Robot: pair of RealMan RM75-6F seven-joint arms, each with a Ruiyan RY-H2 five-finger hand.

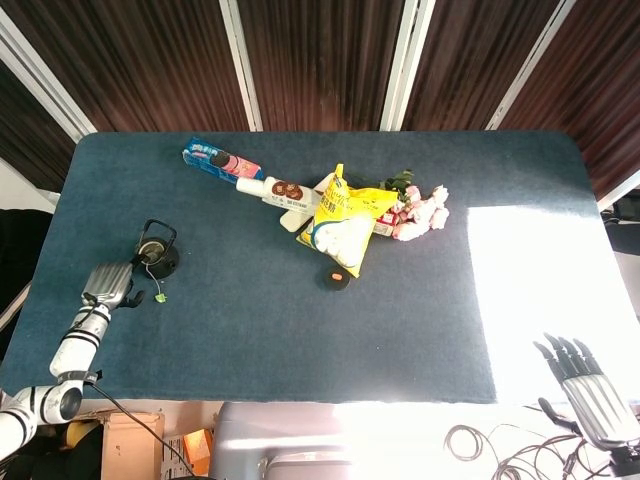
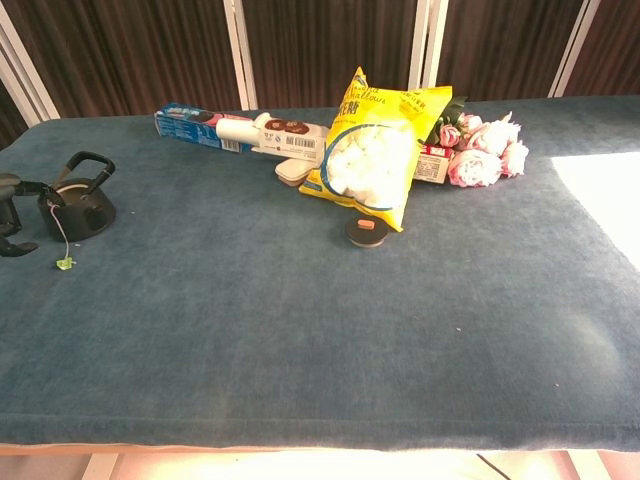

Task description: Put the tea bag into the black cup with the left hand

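near the table's left edge the black cup (image 2: pixel 76 203) stands upright, its handle arched above it. the tea bag (image 2: pixel 68 194) appears to sit inside, though the view is small; its string runs over the rim to a green tag (image 2: pixel 66 263) on the blue cloth. the left hand (image 1: pixel 107 284) reaches to the cup's rim, holding nothing. the right hand (image 1: pixel 590 385) rests off the table, fingers spread.

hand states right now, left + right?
Left hand: at the black cup's rim, holding nothing visible; open or closed cannot be told.
Right hand: open, fingers spread, holding nothing, off the table's near edge.
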